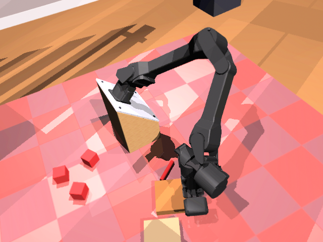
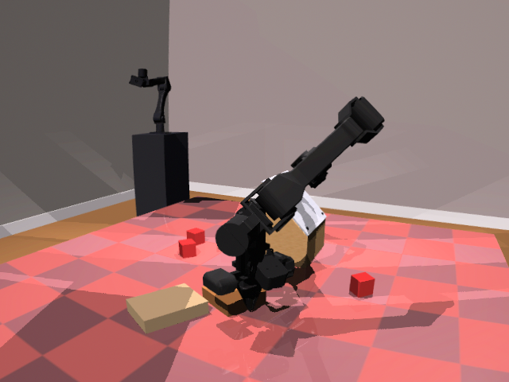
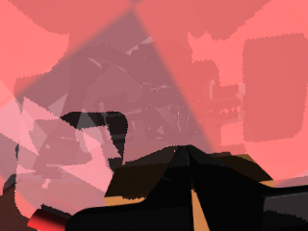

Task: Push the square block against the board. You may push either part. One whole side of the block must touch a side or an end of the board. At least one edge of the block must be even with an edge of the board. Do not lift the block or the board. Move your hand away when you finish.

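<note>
The square block (image 1: 168, 195) (image 2: 213, 298) (image 3: 132, 183) lay flat on the worktop, near the board (image 1: 161, 231) (image 2: 168, 304) but apart. The jaws, clenched on nothing, stood low beside it, on a flank next to its board-facing side; pushing from there would likely slide it along the board, evening edges, rather than closing the gap.

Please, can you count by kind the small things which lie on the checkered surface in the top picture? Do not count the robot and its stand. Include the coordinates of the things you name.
Red cubes (image 1: 90, 158) (image 2: 187, 248): 3
Red rod (image 1: 166, 170) (image 3: 45, 219): 1
Orange block (image 1: 168, 196) (image 2: 219, 297) (image 3: 132, 180): 1
Pale block (image 1: 161, 229) (image 2: 168, 303), partly cut off: 1
Total: 6
</note>
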### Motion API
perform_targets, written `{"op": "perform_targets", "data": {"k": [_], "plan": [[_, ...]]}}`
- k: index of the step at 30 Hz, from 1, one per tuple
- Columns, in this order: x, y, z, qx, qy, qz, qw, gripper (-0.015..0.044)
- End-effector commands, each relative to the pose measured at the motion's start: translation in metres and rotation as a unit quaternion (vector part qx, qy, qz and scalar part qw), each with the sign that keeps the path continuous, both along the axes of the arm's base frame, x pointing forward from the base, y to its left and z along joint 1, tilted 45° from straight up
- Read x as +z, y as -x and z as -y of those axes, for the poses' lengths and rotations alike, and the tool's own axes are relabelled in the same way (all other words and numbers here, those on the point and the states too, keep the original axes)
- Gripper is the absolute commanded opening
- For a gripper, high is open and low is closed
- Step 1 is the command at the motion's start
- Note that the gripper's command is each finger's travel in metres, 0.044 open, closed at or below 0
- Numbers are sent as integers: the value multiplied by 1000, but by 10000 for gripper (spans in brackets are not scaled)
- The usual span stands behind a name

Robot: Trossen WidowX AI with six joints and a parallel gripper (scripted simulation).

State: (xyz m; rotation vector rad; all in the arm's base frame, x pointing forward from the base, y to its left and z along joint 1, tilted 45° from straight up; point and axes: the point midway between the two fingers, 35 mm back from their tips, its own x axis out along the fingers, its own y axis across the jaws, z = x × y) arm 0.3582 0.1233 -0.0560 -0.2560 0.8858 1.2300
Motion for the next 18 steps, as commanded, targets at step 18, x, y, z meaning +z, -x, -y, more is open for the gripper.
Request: {"op": "perform_targets", "data": {"k": [18], "plan": [[-17,13,12,2,2,-6,1000,0]]}}
